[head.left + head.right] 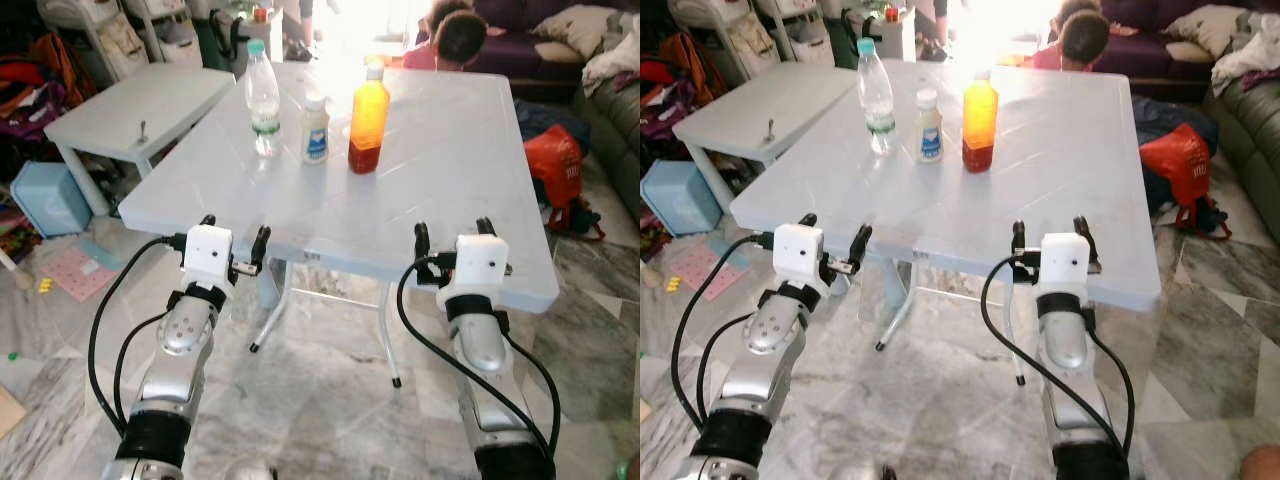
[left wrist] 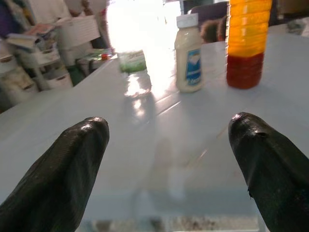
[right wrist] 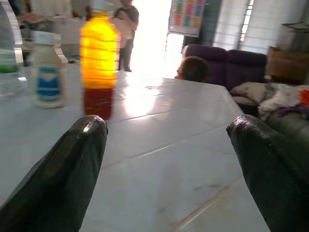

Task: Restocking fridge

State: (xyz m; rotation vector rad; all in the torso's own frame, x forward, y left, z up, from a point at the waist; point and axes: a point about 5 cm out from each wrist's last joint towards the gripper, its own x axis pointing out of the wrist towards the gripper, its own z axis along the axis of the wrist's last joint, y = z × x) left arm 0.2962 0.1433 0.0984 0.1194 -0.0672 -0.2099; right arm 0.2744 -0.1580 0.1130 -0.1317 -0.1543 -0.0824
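**Both claws spread wide, gripping nothing**

Your left gripper (image 1: 234, 240) and right gripper (image 1: 452, 236) hovered at the near edge of the white table (image 1: 440, 190), fingers fully parted and empty. Well ahead of them stood a clear water bottle (image 1: 262, 96), a small white bottle (image 1: 316, 131) and an orange juice bottle (image 1: 368, 118), lined up close together.

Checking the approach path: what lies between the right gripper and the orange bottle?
Only bare tabletop lies between the right gripper and the orange bottle, as the right wrist view shows.
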